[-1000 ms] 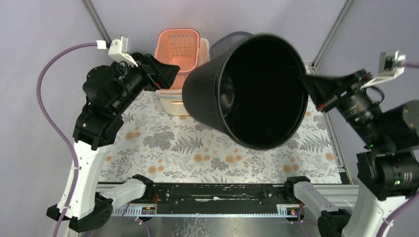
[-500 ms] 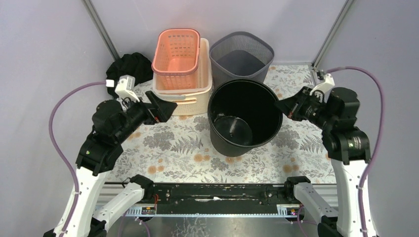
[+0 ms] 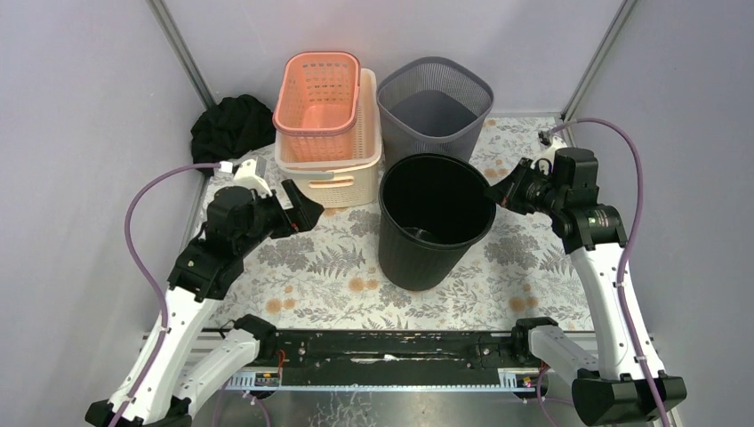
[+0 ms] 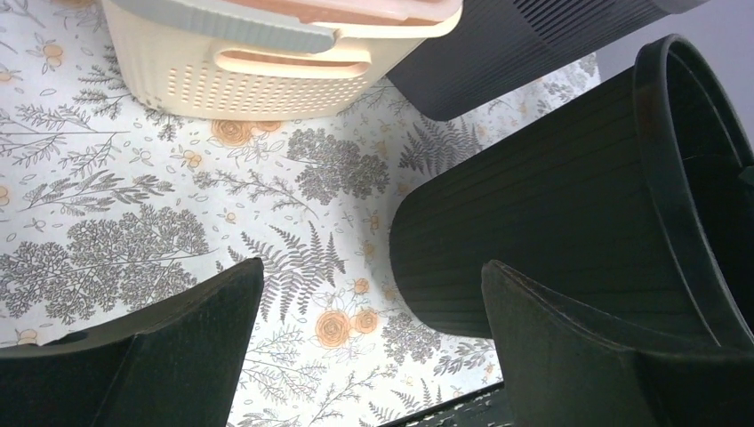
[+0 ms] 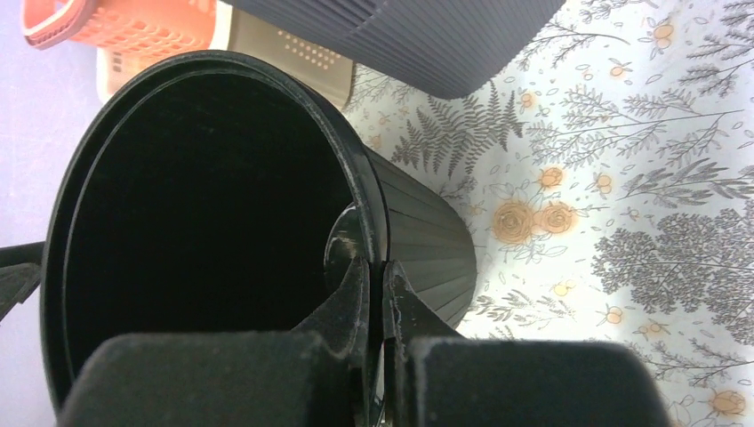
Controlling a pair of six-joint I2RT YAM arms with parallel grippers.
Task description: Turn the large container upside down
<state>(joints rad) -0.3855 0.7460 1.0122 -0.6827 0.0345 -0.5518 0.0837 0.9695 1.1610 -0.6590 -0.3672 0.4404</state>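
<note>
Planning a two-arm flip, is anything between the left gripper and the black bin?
Nothing visible. Only patterned mat lies between the open left gripper and the black bin; the cream basket sits farther back.

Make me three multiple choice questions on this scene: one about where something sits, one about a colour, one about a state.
1. Where is the grey bin relative to the black bin?
A. Behind it, toward the far wall
B. In front of it, by the arm bases
C. Inside it

2. What colour is the basket nested in the cream basket?
A. Blue
B. Pink
C. Green

3. What is the right end effector doing?
A. Wide open, clear of everything
B. Shut on the black bin's rim
C. Out of view

Answers:
1. A: the top view shows the grey bin beyond the black one.
2. B: the pink basket sits in the cream one.
3. B: the right wrist view shows both fingers pinching the rim.
</note>
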